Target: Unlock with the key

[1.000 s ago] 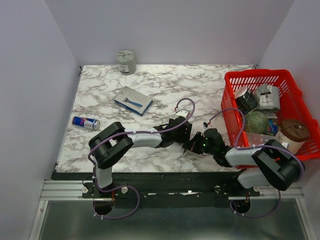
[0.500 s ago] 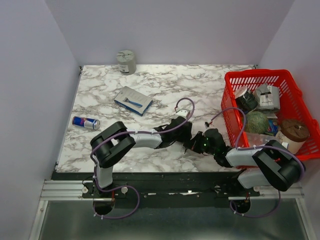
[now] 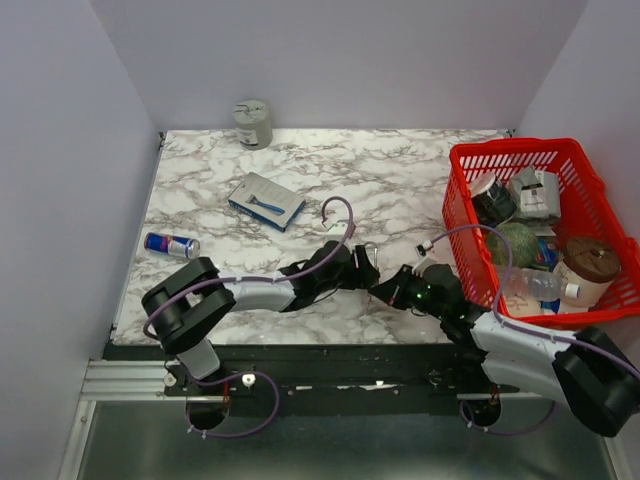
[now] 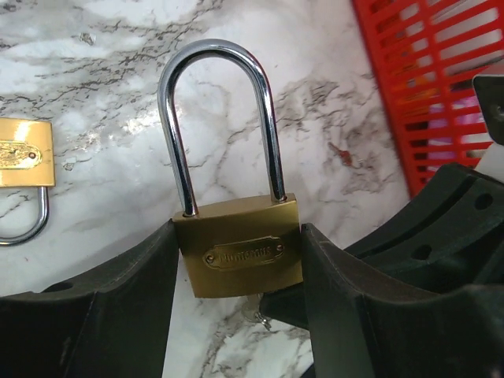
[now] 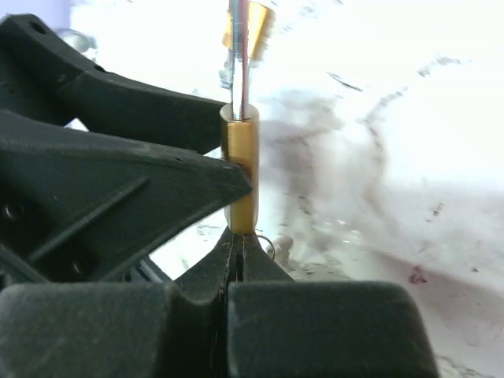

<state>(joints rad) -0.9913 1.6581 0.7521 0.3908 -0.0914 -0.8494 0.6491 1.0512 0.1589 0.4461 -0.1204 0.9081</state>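
Brass-bodied, the padlock (image 4: 236, 252) is pinched by its narrow sides between the left jaws. It is held over the marble tabletop (image 4: 102, 71) near the front edge, not far from the red basket (image 4: 441, 79). This hold points the shackle (image 4: 216, 118) away from the wrist and leaves the underside, where the keyhole should be, open to the other arm. The right jaws are pressed together with their tips against that underside. They are probably gripping the key (image 4: 258, 316), of which only a metal sliver and a small ring show. The lock's body is golden with an oval stamped plate I cannot read. Both legs of the chrome shackle sit in the body, so it looks locked. A second padlock (image 4: 20, 157) lies on the tabletop nearby.
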